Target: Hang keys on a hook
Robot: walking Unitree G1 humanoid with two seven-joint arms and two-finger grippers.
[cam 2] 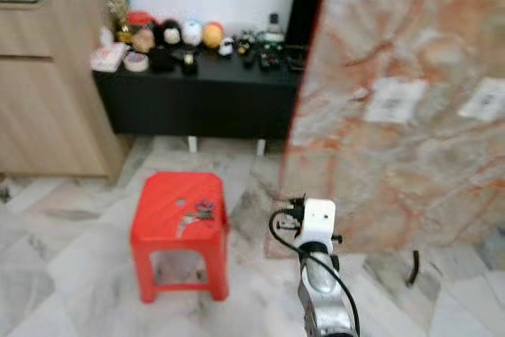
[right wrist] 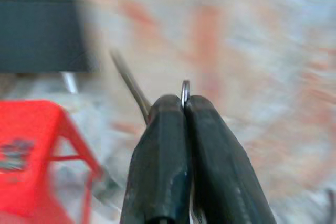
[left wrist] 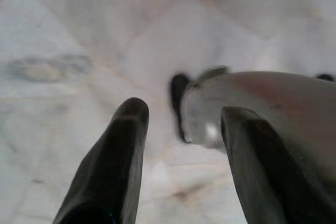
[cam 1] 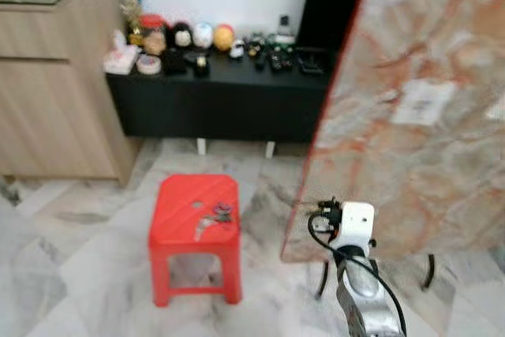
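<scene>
Keys (cam 1: 211, 221) lie on red stool (cam 1: 170, 230), well apart from right gripper (right wrist: 185, 103).

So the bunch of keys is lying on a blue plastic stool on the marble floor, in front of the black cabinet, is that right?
Nearly. The stool is red, not blue; both eye views show it plainly. The rest holds: the keys lie on its seat, and it stands on the marble floor in front of the black cabinet.
</scene>
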